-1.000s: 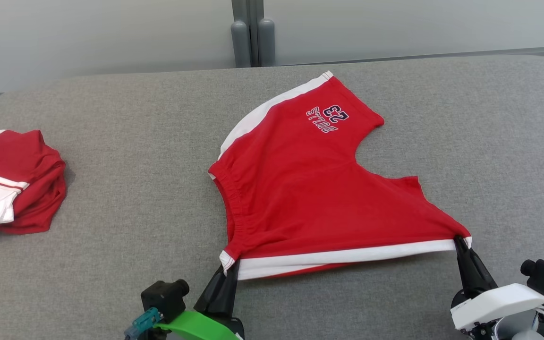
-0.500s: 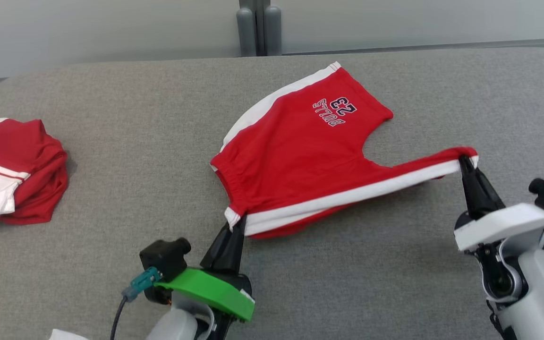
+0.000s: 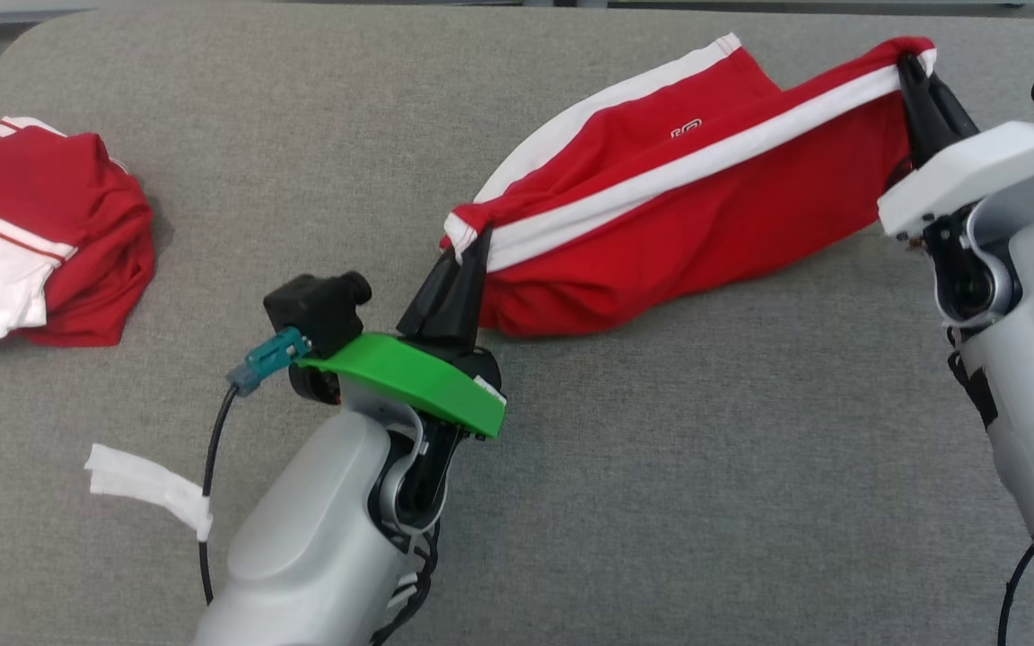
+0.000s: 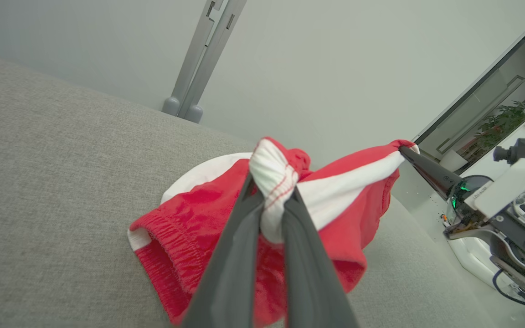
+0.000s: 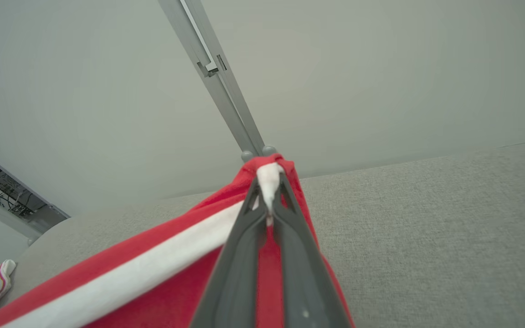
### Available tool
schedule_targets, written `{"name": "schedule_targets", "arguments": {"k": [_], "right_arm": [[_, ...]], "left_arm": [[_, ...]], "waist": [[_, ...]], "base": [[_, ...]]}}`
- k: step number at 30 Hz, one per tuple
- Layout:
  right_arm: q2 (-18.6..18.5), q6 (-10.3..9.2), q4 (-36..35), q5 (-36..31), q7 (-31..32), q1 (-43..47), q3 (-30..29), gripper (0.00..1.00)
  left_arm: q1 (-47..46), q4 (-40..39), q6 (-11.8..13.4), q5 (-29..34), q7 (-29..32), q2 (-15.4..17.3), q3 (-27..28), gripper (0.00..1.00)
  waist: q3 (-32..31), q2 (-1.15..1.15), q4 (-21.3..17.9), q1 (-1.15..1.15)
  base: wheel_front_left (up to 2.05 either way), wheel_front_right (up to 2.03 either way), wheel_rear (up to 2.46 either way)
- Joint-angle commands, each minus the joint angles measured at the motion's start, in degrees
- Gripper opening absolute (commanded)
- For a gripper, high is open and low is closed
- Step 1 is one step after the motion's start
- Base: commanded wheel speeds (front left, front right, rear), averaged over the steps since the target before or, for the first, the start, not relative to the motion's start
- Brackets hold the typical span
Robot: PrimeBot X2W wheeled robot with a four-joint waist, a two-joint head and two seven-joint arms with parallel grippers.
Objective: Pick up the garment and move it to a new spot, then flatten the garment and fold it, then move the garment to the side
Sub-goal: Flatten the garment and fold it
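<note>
Mostly hidden, the print (image 3: 686, 131) is unreadable while left fingers (image 3: 456, 292) and right fingers (image 3: 921, 99) clench the red shorts (image 3: 705, 215)

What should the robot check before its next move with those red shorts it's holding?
1. Left gripper shut on one corner of the red shorts: ok.
2. Right gripper shut on the other corner: ok.
3. White stripe stretched straight between the two grippers: ok.
4. Layer underneath lying smooth on the grey table: cannot tell, the lifted cloth hides it.
5. Pile of red clothes lying apart from the shorts: ok.
</note>
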Motion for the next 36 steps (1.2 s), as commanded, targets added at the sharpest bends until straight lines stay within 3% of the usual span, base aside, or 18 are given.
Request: {"name": "schedule_targets", "arguments": {"k": [1,10,11,12,13,14,15,20,27,36], "right_arm": [[-0.6,-0.12,2.2,-0.6,0.1,-2.8,0.2,0.0],[-0.3,-0.13,16.9,-2.8,-1.2,-16.6,1.6,0.0],[-0.2,-0.13,18.4,-2.8,-1.4,-17.7,1.8,0.0],[-0.1,-0.13,19.8,-2.7,-1.8,-18.6,1.8,0.0],[0.0,-0.13,20.9,-2.7,-2.2,-19.4,1.9,0.31],[0.1,-0.12,22.0,-2.9,-2.7,-20.1,2.2,0.87],[0.1,-0.12,22.9,-2.9,-3.1,-20.6,2.4,1.0],[0.0,-0.1,25.9,-3.0,-4.7,-21.6,4.7,1.0],[-2.4,-0.1,25.8,-1.7,-5.9,-18.0,9.5,1.0],[-5.9,-0.1,26.7,1.4,-4.9,-13.4,13.5,1.0]], "left_arm": [[-2.3,1.0,0.6,-1.2,-0.2,0.4,-0.2,0.0],[-11.1,6.0,1.3,-5.5,-0.2,0.4,-4.6,0.0],[-11.7,6.2,1.6,-5.3,-0.2,0.4,-5.1,0.09],[-12.4,6.3,1.8,-4.9,-0.2,0.4,-5.3,0.37],[-12.7,6.4,2.1,-4.6,-0.2,0.4,-5.5,0.71],[-13.2,6.7,2.6,-4.0,-0.2,0.3,-6.0,1.0],[-13.4,6.8,2.9,-3.6,-0.2,0.3,-6.2,1.0],[-13.0,6.6,3.4,-1.8,-0.2,0.3,-6.7,1.0],[-9.0,4.8,4.1,5.5,-0.1,0.3,-3.6,1.0],[0.0,-1.5,4.6,21.1,-0.1,0.3,8.1,1.0]], "waist": [[4.3,0.0,3.6,0.0],[9.2,0.0,6.9,0.0],[9.6,0.0,7.1,0.0],[9.8,0.0,7.3,0.0],[10.0,0.0,7.5,0.0],[10.2,0.0,7.6,0.0],[10.3,0.0,7.7,0.0],[9.9,0.0,7.8,0.0],[7.7,0.0,7.6,0.0],[5.7,0.0,7.4,0.0]], "base": [[0.0,0.0,0.0],[0.0,0.0,0.0],[0.0,0.0,0.0],[0.0,0.0,0.0],[0.0,0.0,0.0],[0.0,0.0,0.0],[0.0,0.0,0.0],[0.0,0.0,0.0],[0.0,0.0,0.0],[0.0,0.0,0.0]]}}
